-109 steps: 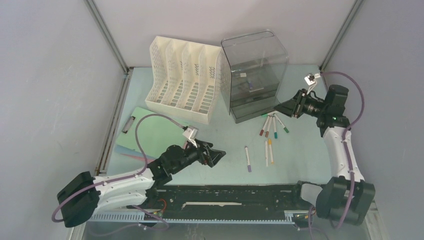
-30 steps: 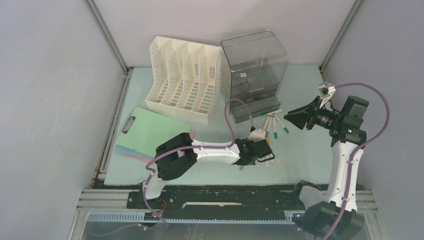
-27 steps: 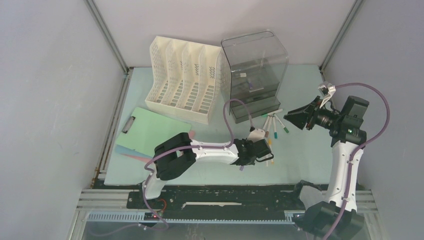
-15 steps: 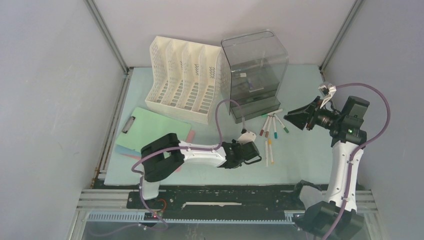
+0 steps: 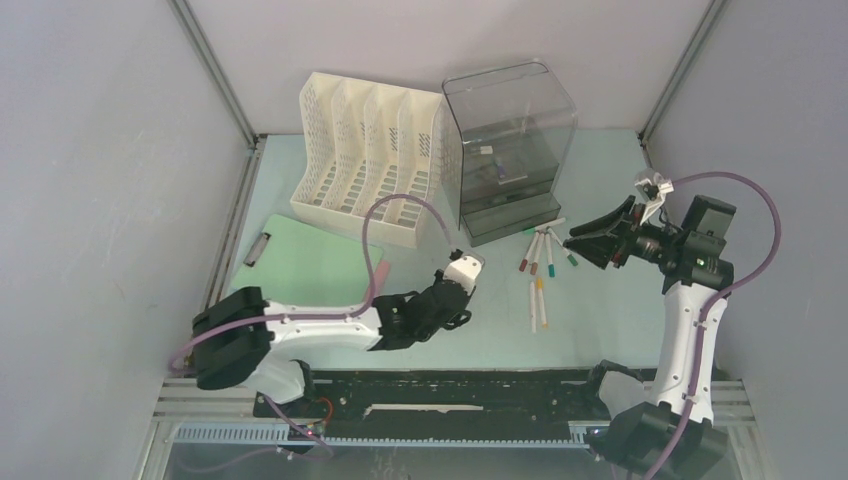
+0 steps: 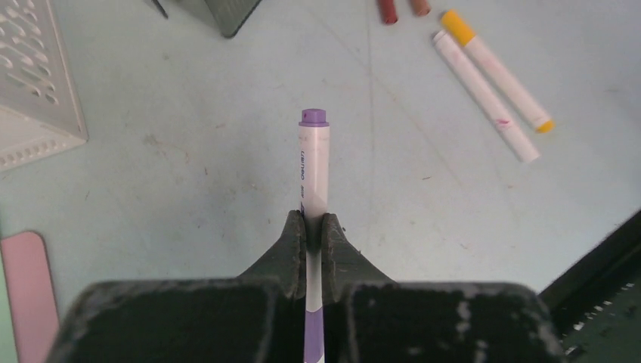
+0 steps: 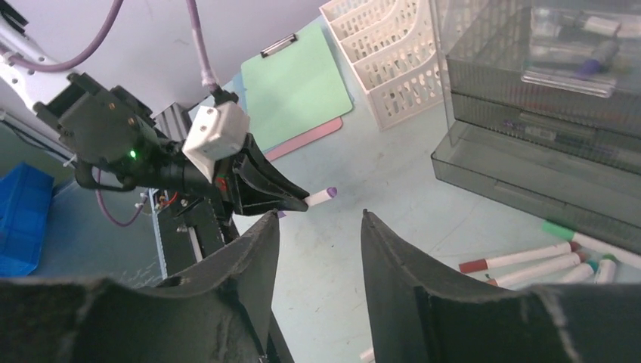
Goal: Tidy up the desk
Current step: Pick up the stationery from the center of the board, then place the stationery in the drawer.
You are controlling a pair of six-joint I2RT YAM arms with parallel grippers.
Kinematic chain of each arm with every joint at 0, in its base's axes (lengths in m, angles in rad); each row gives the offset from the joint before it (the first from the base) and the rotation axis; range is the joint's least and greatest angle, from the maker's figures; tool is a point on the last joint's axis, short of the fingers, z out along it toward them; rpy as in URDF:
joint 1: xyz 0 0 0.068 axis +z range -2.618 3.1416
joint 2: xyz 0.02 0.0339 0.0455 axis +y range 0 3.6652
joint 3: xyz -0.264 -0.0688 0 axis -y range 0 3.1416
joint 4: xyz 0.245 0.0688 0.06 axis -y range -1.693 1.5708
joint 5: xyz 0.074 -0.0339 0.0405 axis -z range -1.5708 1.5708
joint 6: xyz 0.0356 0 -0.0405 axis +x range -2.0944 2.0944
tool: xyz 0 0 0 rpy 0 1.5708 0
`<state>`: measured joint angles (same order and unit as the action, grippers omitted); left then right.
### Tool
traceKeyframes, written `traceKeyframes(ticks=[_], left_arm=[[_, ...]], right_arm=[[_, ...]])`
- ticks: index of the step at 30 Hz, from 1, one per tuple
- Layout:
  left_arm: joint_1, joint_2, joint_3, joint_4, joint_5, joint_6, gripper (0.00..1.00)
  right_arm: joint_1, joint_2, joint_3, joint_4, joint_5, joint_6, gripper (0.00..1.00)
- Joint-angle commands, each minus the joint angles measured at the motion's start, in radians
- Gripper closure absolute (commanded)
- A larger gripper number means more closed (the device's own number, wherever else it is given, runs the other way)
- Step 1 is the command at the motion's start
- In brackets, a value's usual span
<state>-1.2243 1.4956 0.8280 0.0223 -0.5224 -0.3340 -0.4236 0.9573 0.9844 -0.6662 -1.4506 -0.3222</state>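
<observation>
The pale mint desk (image 5: pixel 610 310) holds loose markers. My left gripper (image 5: pixel 458 315) is shut on a white marker with a purple cap (image 6: pixel 314 162), which sticks out forward between the jaws (image 6: pixel 314 227) above bare desk. From the right wrist view, that marker (image 7: pixel 320 197) hangs just off the surface. A yellow-tipped marker (image 6: pixel 495 72) and a white one (image 6: pixel 484 94) lie side by side to its right. My right gripper (image 5: pixel 582 242) hovers open over several markers (image 5: pixel 545 250) in front of the smoky drawer unit (image 5: pixel 508 150), nothing between its fingers (image 7: pixel 317 219).
A white slotted file rack (image 5: pixel 370 155) stands at the back, left of the drawer unit. A green clipboard (image 5: pixel 305 262) lies at the left on a pink sheet (image 5: pixel 265 312). The black rail (image 5: pixel 450 395) runs along the near edge.
My left gripper has shut on the purple-capped marker and drawn back to the left with it, off the desk. The right gripper has tipped slightly downward.
</observation>
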Motion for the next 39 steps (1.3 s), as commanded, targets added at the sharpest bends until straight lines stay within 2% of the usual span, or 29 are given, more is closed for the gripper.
traceKeyframes(ticks=[1, 5, 9, 11, 13, 16, 19, 21, 23, 26, 29, 39], left_arm=[[0.003, -0.124, -0.090, 0.253, 0.057, 0.047, 1.00], [0.003, -0.210, -0.178, 0.390, 0.103, 0.044, 1.00], [0.003, -0.291, -0.267, 0.547, 0.137, 0.036, 1.00], [0.003, -0.322, -0.305, 0.617, 0.153, 0.034, 1.00], [0.003, -0.342, -0.337, 0.678, 0.172, 0.032, 1.00], [0.003, -0.356, -0.364, 0.752, 0.202, 0.027, 1.00], [0.003, -0.351, -0.371, 0.796, 0.220, 0.024, 1.00], [0.003, -0.344, -0.370, 0.815, 0.226, 0.021, 1.00], [0.003, -0.336, -0.367, 0.834, 0.230, 0.021, 1.00], [0.003, -0.319, -0.361, 0.855, 0.231, 0.017, 1.00], [0.003, -0.297, -0.353, 0.880, 0.235, 0.007, 1.00], [0.003, -0.206, -0.306, 0.955, 0.268, -0.031, 1.00]], right_arm=[[0.023, -0.025, 0.027, -0.077, -0.085, -0.138, 0.47], [0.064, -0.036, 0.026, -0.207, -0.141, -0.324, 0.34], [0.112, -0.035, 0.026, -0.386, -0.183, -0.602, 0.20], [0.138, -0.024, 0.027, -0.437, -0.190, -0.683, 0.18], [0.169, -0.005, 0.026, -0.435, -0.190, -0.676, 0.18], [0.214, 0.037, 0.027, -0.398, -0.165, -0.612, 0.19], [0.273, 0.070, 0.026, -0.306, -0.099, -0.474, 0.21], [0.322, 0.086, 0.016, -0.173, -0.020, -0.297, 0.22], [0.368, 0.070, -0.032, 0.034, 0.068, -0.058, 0.21], [0.417, 0.042, -0.099, 0.213, 0.094, 0.091, 0.20], [0.476, 0.032, -0.134, 0.306, 0.087, 0.161, 0.20], [0.589, 0.089, -0.139, 0.329, 0.126, 0.200, 0.20]])
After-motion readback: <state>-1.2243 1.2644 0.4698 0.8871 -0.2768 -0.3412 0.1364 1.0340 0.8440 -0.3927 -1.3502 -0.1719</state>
